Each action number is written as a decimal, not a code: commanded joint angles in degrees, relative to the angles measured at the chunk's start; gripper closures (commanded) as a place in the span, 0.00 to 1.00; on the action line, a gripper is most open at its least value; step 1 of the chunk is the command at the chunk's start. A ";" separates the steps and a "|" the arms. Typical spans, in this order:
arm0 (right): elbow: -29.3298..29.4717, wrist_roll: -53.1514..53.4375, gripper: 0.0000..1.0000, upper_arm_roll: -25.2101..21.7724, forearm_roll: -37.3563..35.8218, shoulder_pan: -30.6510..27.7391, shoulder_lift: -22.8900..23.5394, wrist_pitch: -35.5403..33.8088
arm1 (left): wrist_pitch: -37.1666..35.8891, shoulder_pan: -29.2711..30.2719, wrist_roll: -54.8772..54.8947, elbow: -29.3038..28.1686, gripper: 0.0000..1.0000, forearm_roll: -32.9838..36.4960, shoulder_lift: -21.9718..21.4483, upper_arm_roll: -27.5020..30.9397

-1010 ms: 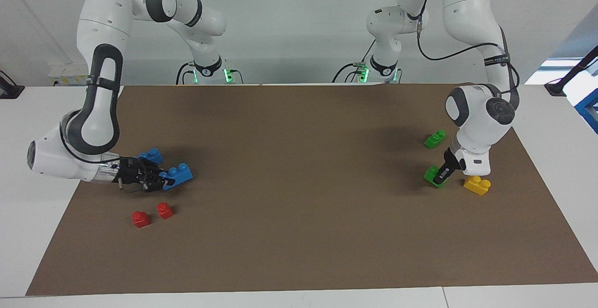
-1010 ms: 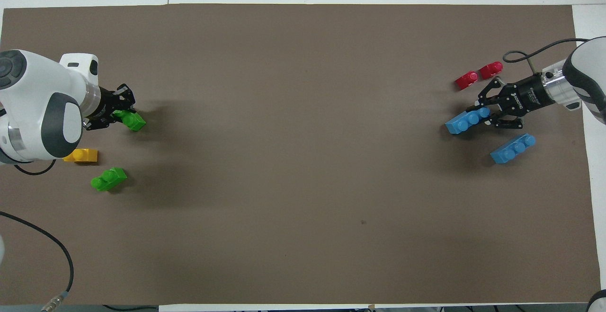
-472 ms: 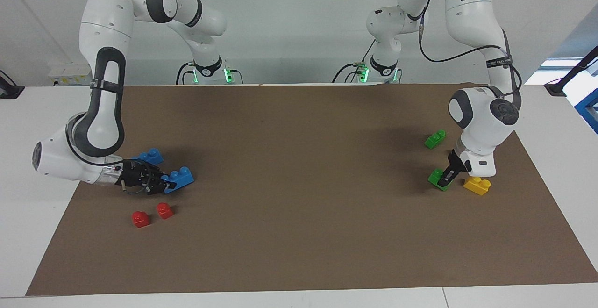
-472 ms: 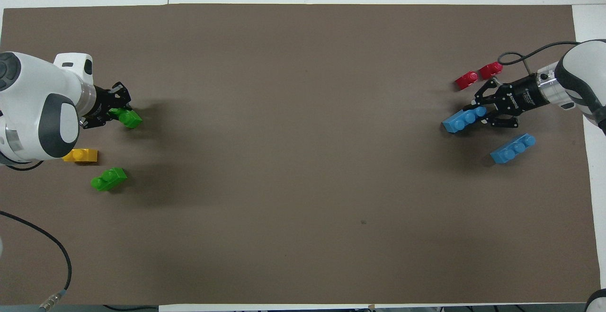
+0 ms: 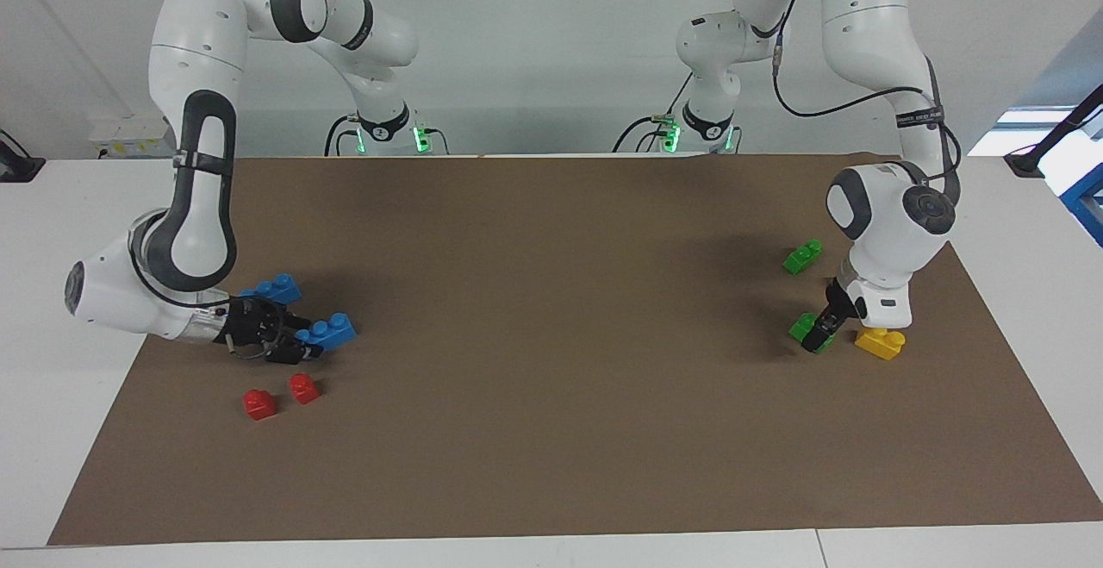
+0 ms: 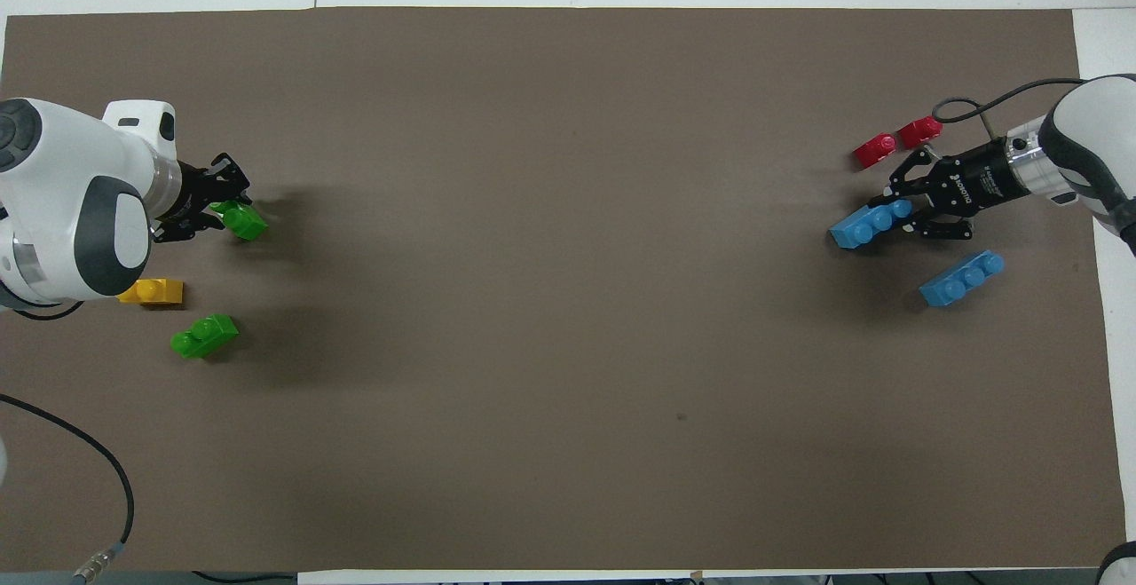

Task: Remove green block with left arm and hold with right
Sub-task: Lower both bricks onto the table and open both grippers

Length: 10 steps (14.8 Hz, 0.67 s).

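The green block, bright and two-studded, lies free on the brown mat at the left arm's end. A little farther out, my left gripper is down at the mat, opening around the end of a darker green brick. At the right arm's end, my right gripper reaches in low and is opening around one end of a blue three-stud brick, which rests on the mat.
A yellow brick sits beside the left gripper, partly under the left wrist in the overhead view. A second blue brick and two small red bricks lie around the right gripper.
The left gripper has drawn back a little toward its end of the table and opened around the darker green brick. The right gripper and its blue brick shifted slightly.
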 commanded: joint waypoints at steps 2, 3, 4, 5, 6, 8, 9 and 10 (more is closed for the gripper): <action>-0.86 -0.73 0.02 0.35 -1.74 0.01 -2.05 0.23 | -6.87 1.32 2.73 3.21 0.00 -0.44 -1.55 -0.40; -0.78 -0.55 0.02 0.26 -1.82 0.01 -2.41 -0.21 | -8.81 1.32 2.73 4.27 0.00 -0.44 -2.34 -0.40; -0.51 -0.20 0.02 0.26 -2.43 0.01 -2.67 -0.65 | -10.13 1.32 2.73 4.71 0.00 -0.44 -3.48 -0.40; -0.42 0.50 0.02 0.34 -2.79 0.09 -3.28 -0.91 | -10.76 1.24 2.73 4.72 0.00 -0.44 -4.97 -0.40; -0.42 1.20 0.02 0.35 -2.79 0.18 -3.64 -1.09 | -11.46 1.06 2.73 4.72 0.00 -0.44 -6.29 -0.40; -0.42 2.87 0.02 0.35 -2.79 0.27 -4.78 -2.14 | -12.43 0.36 2.91 4.72 0.00 -0.36 -8.66 -0.49; -0.42 3.66 0.02 0.35 -3.05 0.70 -5.83 -2.67 | -12.87 0.18 3.60 4.63 0.00 -0.36 -10.16 -0.58; -0.42 4.45 0.02 0.35 -3.75 0.88 -6.71 -2.85 | -13.65 0.09 4.48 4.80 0.00 -0.36 -11.56 -0.84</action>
